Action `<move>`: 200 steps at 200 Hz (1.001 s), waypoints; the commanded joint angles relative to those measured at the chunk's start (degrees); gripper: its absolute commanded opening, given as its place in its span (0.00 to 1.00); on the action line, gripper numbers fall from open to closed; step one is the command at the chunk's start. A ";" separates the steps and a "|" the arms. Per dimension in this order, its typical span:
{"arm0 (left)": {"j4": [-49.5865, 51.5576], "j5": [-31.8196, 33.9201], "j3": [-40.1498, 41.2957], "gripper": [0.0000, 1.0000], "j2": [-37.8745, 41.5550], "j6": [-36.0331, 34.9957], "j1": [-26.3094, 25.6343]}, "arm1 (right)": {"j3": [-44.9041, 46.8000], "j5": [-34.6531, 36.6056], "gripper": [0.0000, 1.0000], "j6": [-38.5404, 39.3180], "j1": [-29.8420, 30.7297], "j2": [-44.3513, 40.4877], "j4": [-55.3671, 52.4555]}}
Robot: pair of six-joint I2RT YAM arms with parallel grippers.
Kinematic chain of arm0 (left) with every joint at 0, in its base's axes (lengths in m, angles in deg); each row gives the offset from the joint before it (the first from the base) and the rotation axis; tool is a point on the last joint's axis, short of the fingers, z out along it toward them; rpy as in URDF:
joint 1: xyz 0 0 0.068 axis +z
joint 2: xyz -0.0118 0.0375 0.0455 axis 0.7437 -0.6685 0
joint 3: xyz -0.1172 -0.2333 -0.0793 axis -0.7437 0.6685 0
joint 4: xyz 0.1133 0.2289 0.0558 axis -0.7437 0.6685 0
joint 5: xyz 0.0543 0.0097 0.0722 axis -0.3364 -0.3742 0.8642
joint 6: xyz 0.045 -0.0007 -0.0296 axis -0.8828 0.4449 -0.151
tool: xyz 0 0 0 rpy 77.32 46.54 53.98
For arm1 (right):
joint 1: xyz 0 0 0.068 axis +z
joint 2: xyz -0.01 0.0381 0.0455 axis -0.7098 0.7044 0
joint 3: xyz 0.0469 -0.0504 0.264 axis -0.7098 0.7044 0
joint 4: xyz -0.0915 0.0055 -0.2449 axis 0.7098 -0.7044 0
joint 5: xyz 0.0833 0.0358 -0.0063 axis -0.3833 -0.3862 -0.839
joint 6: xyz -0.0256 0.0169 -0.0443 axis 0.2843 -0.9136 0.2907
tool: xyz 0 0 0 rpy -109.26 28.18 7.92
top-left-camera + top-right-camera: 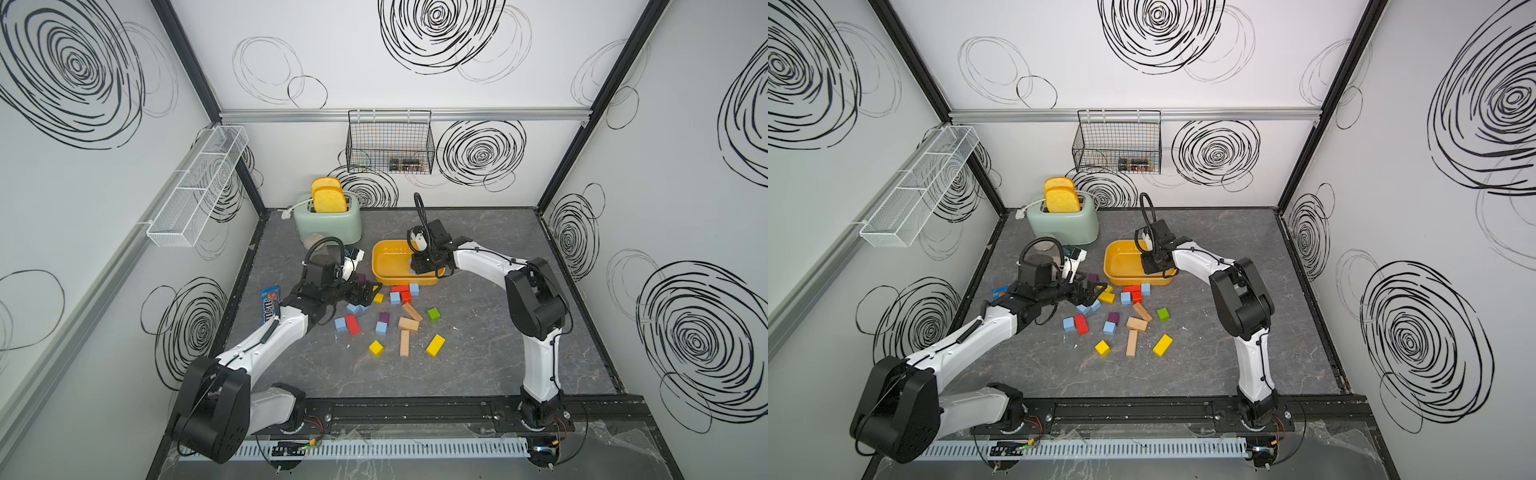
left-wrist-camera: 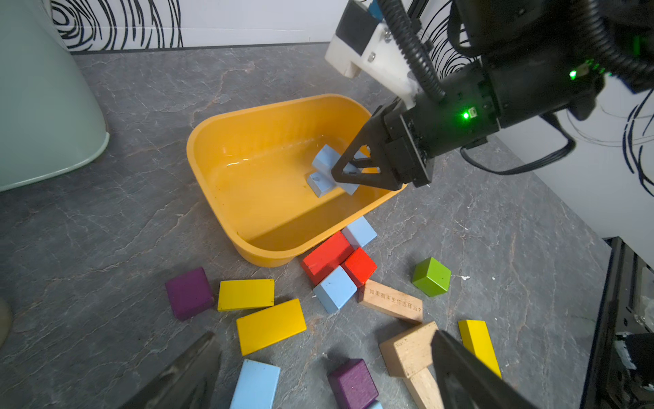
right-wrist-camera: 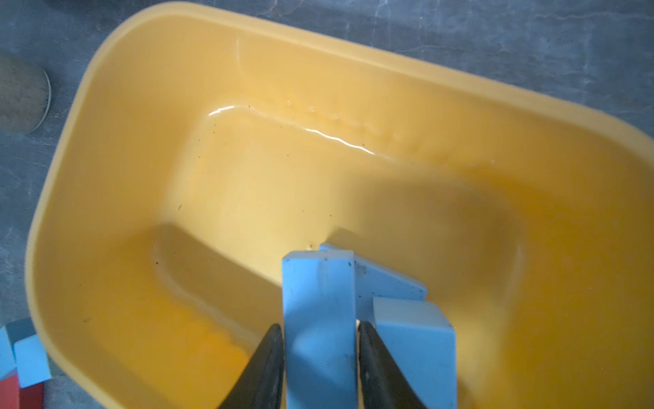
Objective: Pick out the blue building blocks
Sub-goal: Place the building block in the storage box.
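A blue brick (image 3: 318,290), partly cut off, is flanked by the right tool (image 3: 320,327); whether it is pinched cannot be told. The left tool (image 2: 323,336) is spread.

Tub (image 3: 116,170): glossy, smooth yellow plastic.
Blue building blocks (image 2: 334,288): matt painted wood, lightly scuffed.
Tan blocks (image 2: 391,301): bare, unvarnished wood grain.
Worktop (image 2: 106,219): matt grey, stone-veined.
Wall basket (image 1: 390,141): thin black metal wire.
Toaster (image 1: 328,226): smooth, satin.

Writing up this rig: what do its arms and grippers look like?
The left arm and right arm have white shells and bulky black joints. Black corrugated cable loops over each wrist. Left gripper and right gripper are black with triangular fingers; green lights glow on the right wrist.
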 commanded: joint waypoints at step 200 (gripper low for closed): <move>8.35 5.41 -1.87 0.96 11.61 -0.83 0.47 | 1.97 -3.04 0.76 -0.06 0.91 -8.81 -0.13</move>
